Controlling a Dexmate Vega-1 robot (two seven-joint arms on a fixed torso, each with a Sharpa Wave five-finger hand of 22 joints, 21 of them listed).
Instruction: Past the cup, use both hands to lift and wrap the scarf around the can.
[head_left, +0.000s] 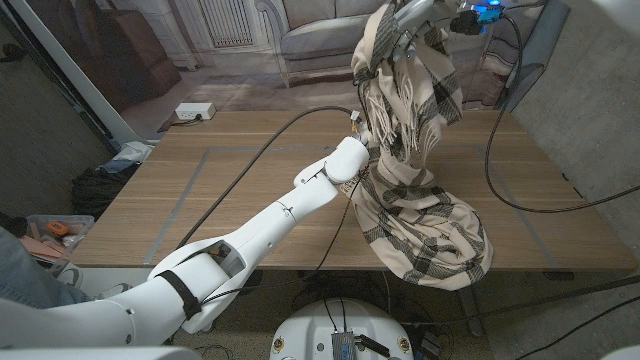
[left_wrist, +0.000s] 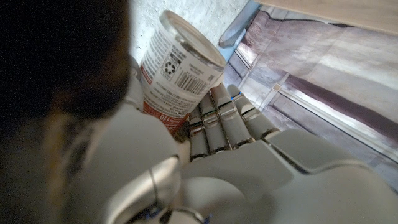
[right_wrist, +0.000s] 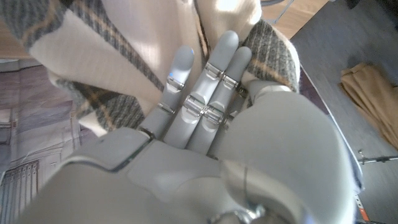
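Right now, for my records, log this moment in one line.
cream plaid fringed scarf: lifted | left robot hand: at labelled metal can | right robot hand: in scarf

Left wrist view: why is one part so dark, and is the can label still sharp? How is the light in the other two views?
Left wrist view: a dark blurred mass close to the lens shades one side; the can shows a sharp barcode. Right wrist view: the scarf is brightly lit, partly washed out. Head view: even light, the table sharp.

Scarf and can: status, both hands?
Right hand holds the scarf raised, tail on the table. Left hand fingers against the can, grip unclear. No cup visible.
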